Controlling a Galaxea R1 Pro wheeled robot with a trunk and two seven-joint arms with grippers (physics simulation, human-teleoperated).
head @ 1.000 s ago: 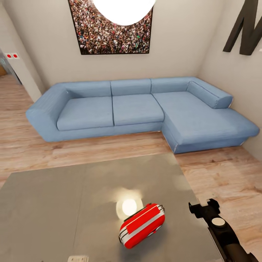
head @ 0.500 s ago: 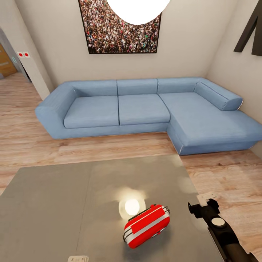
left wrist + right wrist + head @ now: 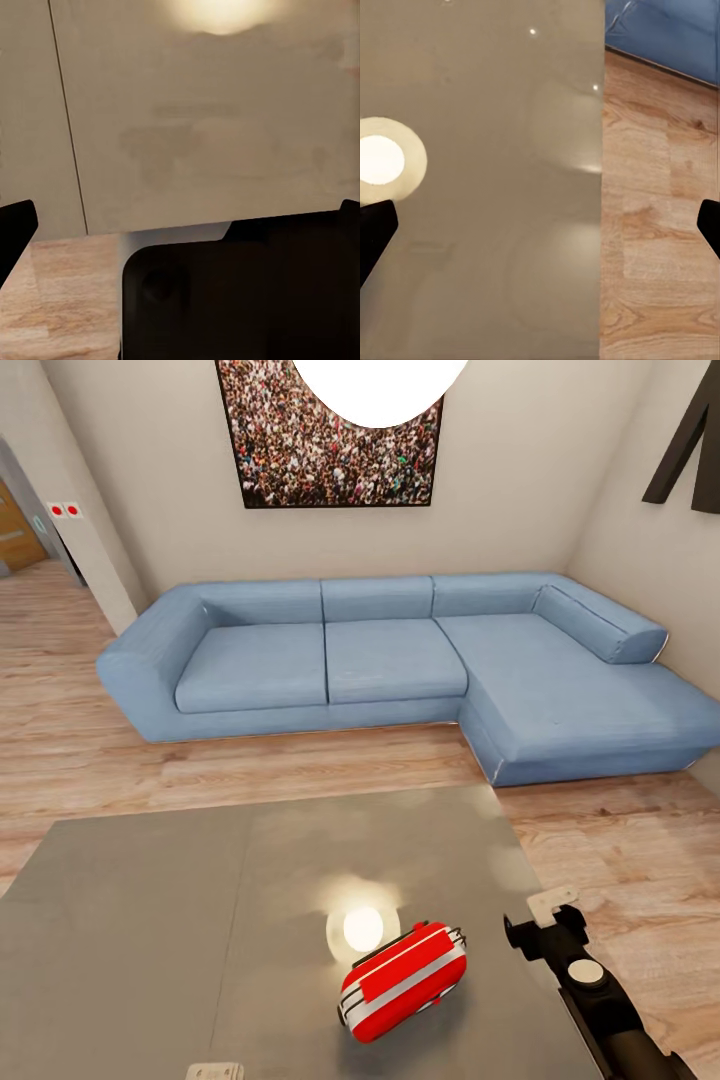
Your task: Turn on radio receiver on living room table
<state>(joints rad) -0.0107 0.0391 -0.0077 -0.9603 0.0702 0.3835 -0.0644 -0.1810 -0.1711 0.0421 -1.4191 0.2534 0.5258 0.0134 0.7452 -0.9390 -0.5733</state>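
Note:
The red radio receiver (image 3: 403,980) with white trim lies on the glossy grey table (image 3: 150,920), toward its right front part, just in front of a bright lamp reflection (image 3: 362,928). Its dial does not show from here. My right gripper (image 3: 540,935) hangs to the right of the radio, apart from it, above the table's right edge. In the right wrist view the right gripper (image 3: 540,229) is open, its dark fingertips (image 3: 375,232) far apart, with the table top (image 3: 480,187) and wood floor (image 3: 660,225) below. The left gripper (image 3: 180,225) is open over the table top (image 3: 210,135).
A long blue L-shaped sofa (image 3: 400,660) stands beyond the table across light wood floor (image 3: 300,770). A framed crowd picture (image 3: 335,440) and a pendant lamp (image 3: 380,385) are above it. A small white part of my left gripper shows at the table's near edge.
The head camera swung a little between the oldest frame and half a second ago. Since then my right gripper has crept slightly left, closer to the radio. The radio has stayed put.

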